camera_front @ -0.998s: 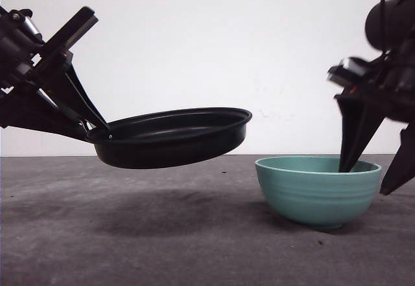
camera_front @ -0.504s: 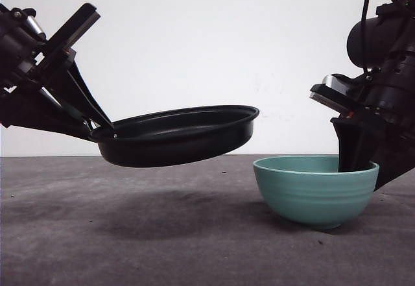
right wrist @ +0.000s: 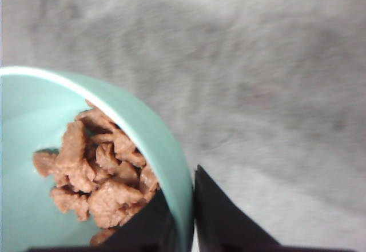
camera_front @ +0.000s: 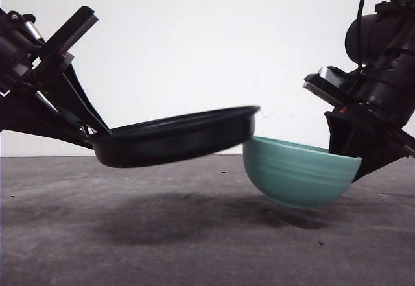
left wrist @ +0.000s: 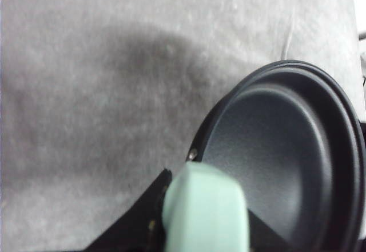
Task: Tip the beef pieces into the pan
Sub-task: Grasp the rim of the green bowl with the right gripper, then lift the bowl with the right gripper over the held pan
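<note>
Left claw (camera_front: 97, 129) clamps the pan (camera_front: 175, 137); right claw (camera_front: 347, 159) clamps the tilted bowl (camera_front: 295, 176) of beef pieces (right wrist: 97, 175)

Grey matte table (camera_front: 162, 247); only shadows and small dark specks on it.

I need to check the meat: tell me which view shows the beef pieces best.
The right wrist view: the beef pieces lie heaped inside the teal bowl, seen from above. From the front, the bowl's wall hides them. The left wrist view looks into the pan, which holds no pieces yet.

A grey table (camera_front: 194, 247) meets a plain white wall (camera_front: 194, 39)
</note>
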`<state>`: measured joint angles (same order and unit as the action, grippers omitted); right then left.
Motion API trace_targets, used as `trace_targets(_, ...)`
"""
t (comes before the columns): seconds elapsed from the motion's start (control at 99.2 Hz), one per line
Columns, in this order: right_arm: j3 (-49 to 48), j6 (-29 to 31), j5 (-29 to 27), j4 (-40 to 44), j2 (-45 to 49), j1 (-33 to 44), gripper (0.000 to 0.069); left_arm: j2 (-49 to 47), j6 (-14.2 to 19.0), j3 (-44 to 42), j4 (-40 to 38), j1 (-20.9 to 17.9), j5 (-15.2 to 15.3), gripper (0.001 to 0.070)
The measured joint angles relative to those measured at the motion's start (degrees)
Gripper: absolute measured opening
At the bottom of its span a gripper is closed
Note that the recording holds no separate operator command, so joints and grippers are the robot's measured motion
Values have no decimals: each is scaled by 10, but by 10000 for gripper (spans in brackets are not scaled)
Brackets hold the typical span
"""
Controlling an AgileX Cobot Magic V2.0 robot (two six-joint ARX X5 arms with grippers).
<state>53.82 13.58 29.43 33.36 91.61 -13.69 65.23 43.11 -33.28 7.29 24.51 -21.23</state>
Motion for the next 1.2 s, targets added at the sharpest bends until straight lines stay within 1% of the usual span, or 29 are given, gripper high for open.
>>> trace_targets(0.131, 0, 0, -31, -3, -12, 14, 17, 0, 0, 0, 2, 0, -9, 46)
trace_targets(0.313, 0, 0, -69, -5, -43, 39, 17, 0, 0, 0, 2, 0, -9, 46)
trace_targets(0.484, 0, 9, -76, -25, -87, 41, 17, 0, 4, 0, 2, 3, -8, 46)
trace_targets(0.575, 0, 25, -85, -63, -121, 29, 17, 0, 9, 0, 4, 12, 2, 46)
trace_targets(0.645, 0, 38, -97, -100, -149, 10, 17, 0, 10, -7, 28, 19, 16, 46)
trace_targets(0.736, 0, 47, -122, -148, -184, -25, 17, 2, -2, -27, 67, 26, 36, 46)
trace_targets(0.837, 2, 47, -175, -195, -213, -79, 17, 7, -15, -49, 77, 26, 39, 46)
trace_targets(0.928, 5, 37, -232, -221, -221, -136, 17, 8, -16, -63, 77, 26, 39, 46)
trace_targets(1.079, 5, 0, -331, -220, -213, -221, 17, 8, -16, -85, 90, 26, 37, 46)
trace_targets(1.2, 5, -30, -433, -221, -199, -285, 17, 8, -16, -91, 106, 26, 37, 46)
